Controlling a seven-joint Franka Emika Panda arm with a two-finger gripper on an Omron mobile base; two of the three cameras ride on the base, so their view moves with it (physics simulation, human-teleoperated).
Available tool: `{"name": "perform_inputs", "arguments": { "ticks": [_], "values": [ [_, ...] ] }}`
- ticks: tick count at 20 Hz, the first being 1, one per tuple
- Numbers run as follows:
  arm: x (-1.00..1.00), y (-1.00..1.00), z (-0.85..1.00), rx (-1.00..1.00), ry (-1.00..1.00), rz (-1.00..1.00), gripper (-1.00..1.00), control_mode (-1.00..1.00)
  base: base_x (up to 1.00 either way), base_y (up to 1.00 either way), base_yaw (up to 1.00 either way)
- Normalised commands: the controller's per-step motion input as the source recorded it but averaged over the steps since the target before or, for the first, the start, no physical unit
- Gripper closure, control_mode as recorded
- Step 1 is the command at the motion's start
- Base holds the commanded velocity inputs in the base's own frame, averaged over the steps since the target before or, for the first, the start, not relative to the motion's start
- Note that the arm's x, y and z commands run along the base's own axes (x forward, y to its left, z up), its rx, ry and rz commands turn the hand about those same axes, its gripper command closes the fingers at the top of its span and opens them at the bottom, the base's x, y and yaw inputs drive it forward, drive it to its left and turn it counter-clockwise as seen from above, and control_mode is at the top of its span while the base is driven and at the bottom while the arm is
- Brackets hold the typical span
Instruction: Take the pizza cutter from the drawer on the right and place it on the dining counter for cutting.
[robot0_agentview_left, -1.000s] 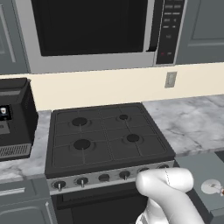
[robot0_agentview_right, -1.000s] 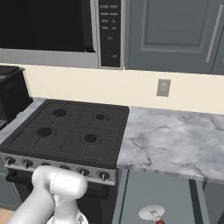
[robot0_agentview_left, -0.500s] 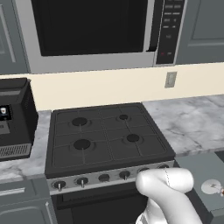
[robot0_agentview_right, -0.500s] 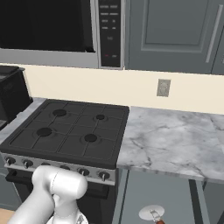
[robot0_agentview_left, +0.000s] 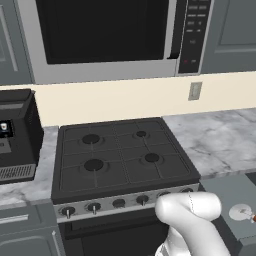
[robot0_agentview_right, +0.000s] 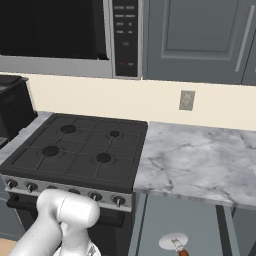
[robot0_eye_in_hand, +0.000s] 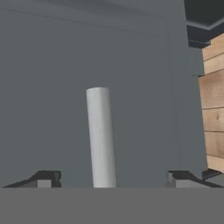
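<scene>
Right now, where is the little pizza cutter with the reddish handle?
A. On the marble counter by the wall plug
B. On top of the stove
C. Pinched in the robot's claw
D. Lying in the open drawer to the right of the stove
D: the pizza cutter lies inside the open drawer, below the marble worktop and right of the stove.

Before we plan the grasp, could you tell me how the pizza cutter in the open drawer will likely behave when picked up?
The pizza cutter looks small and slim, so probably light and stiff. Its round wheel may let it roll or pivot if nudged. The narrow reddish handle offers little to grip, so it could twist.
</scene>
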Motion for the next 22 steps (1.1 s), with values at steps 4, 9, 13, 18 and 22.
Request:
{"name": "perform_inputs", "arguments": {
  "ticks": [4, 9, 13, 18, 22],
  "values": [
    [-0.29, 0.01, 0.0, 0.0, -0.01, 0.0, -1.0, -1.0, 0.0, 0.0, 0.0],
    [-0.67, -0.16, 0.0, 0.0, 0.0, 0.0, -1.0, -1.0, 0.0, 0.0, 0.0],
    [-0.59, -0.34, 0.19, 0.0, 0.01, 0.0, -1.0, -1.0, 0.0, 0.0, 0.0],
    [-0.57, -0.36, 0.46, 0.02, 0.07, 0.0, -1.0, -1.0, 0.0, 0.0, 0.0],
    [-0.42, -0.17, 0.61, 0.03, 0.05, 0.0, -1.0, -1.0, 0.0, 0.0, 0.0]
  ]
}}
